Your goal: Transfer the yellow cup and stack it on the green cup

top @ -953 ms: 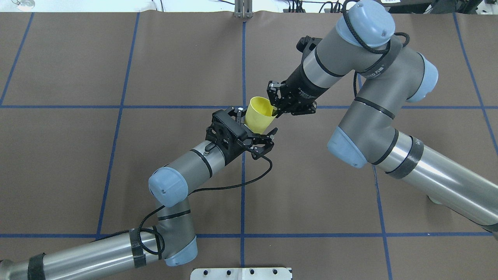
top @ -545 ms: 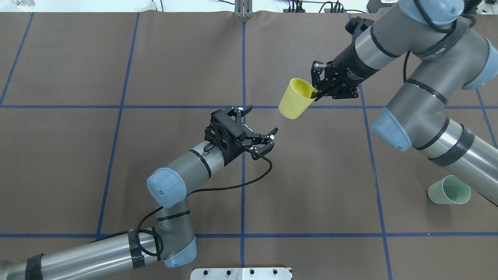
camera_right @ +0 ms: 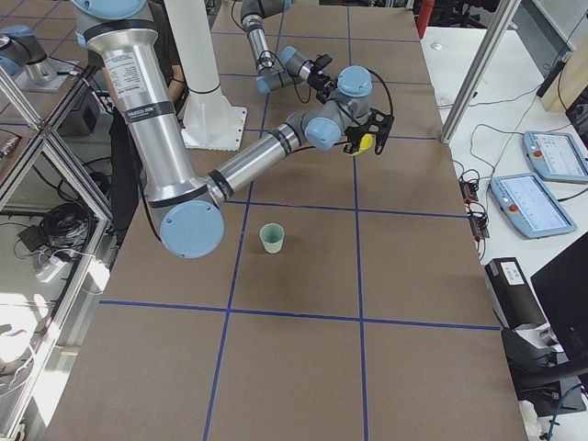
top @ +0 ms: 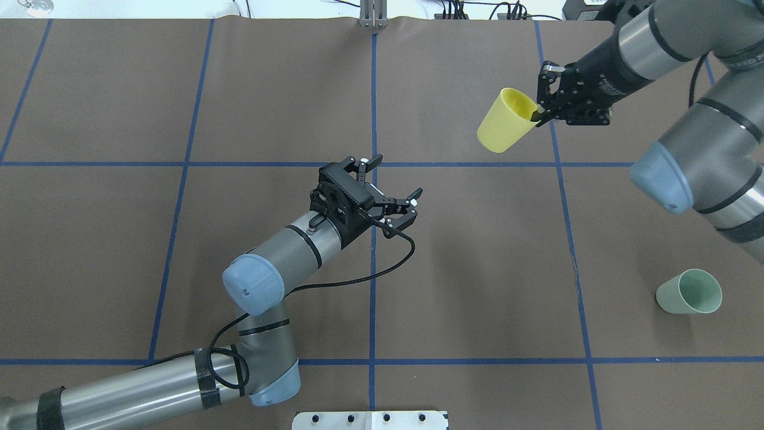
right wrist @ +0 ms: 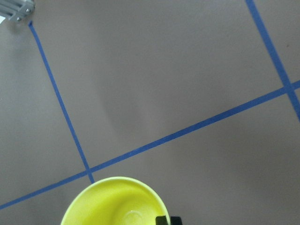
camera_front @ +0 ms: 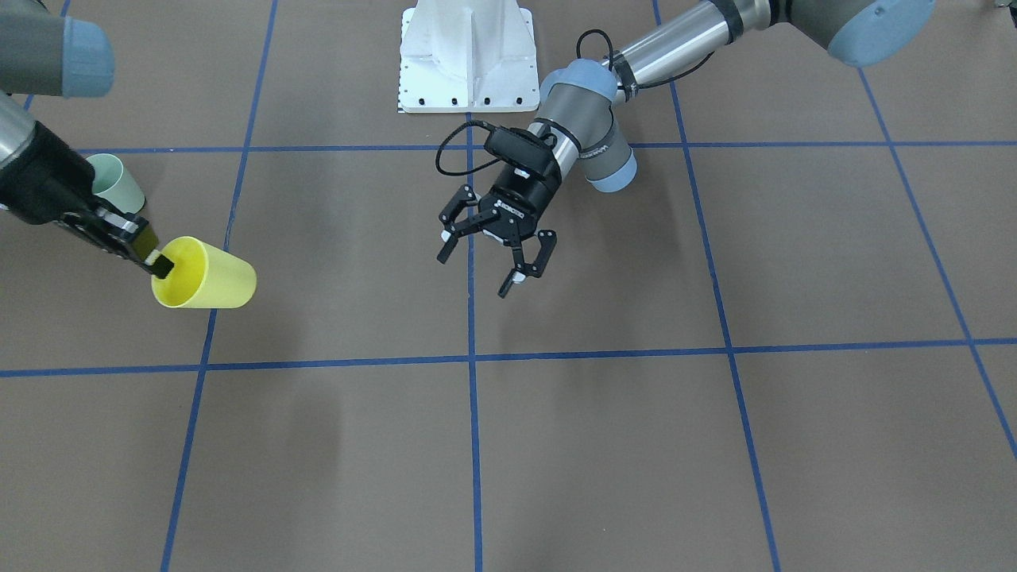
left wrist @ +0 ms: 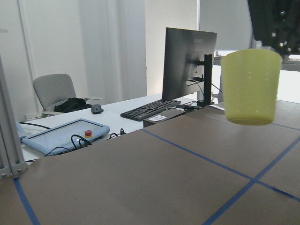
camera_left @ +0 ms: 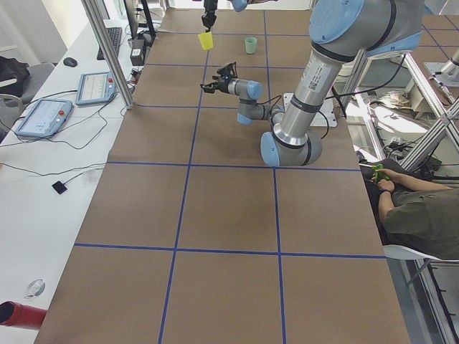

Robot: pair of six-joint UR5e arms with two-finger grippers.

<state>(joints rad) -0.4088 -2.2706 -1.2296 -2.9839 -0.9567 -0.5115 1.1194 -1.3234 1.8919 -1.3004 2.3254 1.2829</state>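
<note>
1. Plastic, bright yellow and tapered: the right gripper [top: 539, 113] pinches the yellow cup [top: 504, 122] by its rim, aloft right of the table's [top: 119, 239] centre, toward the back.
2. We see the pale green cup [top: 689, 291] upright by the right edge.
3. The left gripper [top: 397, 177] gapes wide, empty.

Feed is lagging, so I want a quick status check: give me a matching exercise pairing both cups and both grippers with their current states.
Things:
1 yellow cup
2 green cup
3 left gripper
4 right gripper

States:
A open, empty
B upright on the table
C held off the table
D shut on a cup's rim

Pairs: 1-C; 2-B; 3-A; 4-D.
</note>
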